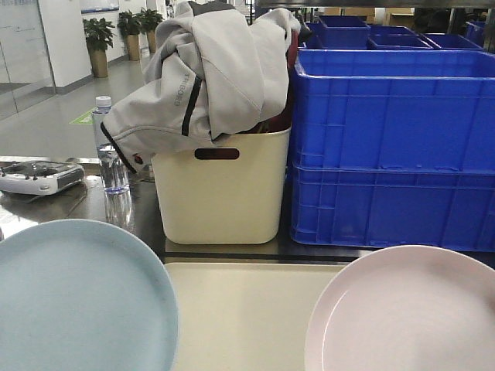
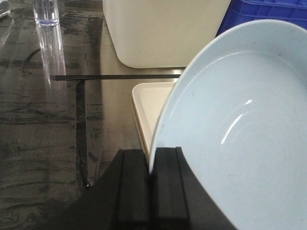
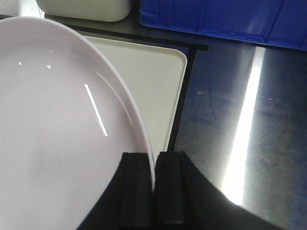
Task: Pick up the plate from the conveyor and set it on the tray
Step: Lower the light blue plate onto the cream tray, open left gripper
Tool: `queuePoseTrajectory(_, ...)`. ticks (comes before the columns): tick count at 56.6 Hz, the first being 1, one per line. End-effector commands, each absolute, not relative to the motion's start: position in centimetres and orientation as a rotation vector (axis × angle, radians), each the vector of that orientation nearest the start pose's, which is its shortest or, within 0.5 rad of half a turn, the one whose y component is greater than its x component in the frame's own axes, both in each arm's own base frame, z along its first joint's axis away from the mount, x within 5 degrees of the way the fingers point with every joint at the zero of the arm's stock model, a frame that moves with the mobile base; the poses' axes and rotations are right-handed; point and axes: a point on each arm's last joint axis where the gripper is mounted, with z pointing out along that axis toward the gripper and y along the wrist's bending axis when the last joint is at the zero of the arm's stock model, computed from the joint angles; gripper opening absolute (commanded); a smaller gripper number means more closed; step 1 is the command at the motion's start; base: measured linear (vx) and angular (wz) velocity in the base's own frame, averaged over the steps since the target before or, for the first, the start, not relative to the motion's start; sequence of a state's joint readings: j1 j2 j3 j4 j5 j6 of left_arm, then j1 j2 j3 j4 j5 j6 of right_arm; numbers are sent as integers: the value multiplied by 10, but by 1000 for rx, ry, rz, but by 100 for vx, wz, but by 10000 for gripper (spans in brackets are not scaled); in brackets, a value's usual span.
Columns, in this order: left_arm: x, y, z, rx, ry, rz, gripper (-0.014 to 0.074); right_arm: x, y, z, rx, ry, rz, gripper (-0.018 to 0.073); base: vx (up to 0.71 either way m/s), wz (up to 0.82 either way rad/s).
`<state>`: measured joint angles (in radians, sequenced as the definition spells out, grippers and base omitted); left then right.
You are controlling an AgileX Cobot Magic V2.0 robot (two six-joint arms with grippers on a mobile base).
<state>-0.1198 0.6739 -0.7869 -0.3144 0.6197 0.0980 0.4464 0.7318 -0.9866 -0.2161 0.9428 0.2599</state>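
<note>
The pale pink plate (image 1: 410, 309) (image 3: 57, 120) is held tilted above the right end of the cream tray (image 1: 240, 309) (image 3: 153, 72). My right gripper (image 3: 154, 167) is shut on its rim, one finger on each side of the edge. My left gripper (image 2: 150, 167) is shut the same way on the rim of a pale blue plate (image 1: 77, 301) (image 2: 244, 120), which hangs over the tray's left end (image 2: 148, 100). The tray lies flat on the steel table between the two plates. The conveyor is out of view.
A tall cream bin (image 1: 220, 193) with a handle slot and a grey jacket (image 1: 209, 69) stands just behind the tray. Stacked blue crates (image 1: 394, 139) are at the back right. A water bottle (image 1: 112, 154) and a grey device (image 1: 39, 176) sit at the back left.
</note>
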Motion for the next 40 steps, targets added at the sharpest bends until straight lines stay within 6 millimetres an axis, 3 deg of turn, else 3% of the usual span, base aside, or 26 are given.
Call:
queuePoseTrajectory(1,126,-31,383,50,1865,-379,-6,116,37,410,-232,2032,161,-9,0,0)
queuePoseTrajectory(40,128,-32,383,31,1862,-409,-6,115,39,410,-214,2041,202,-9,0,0)
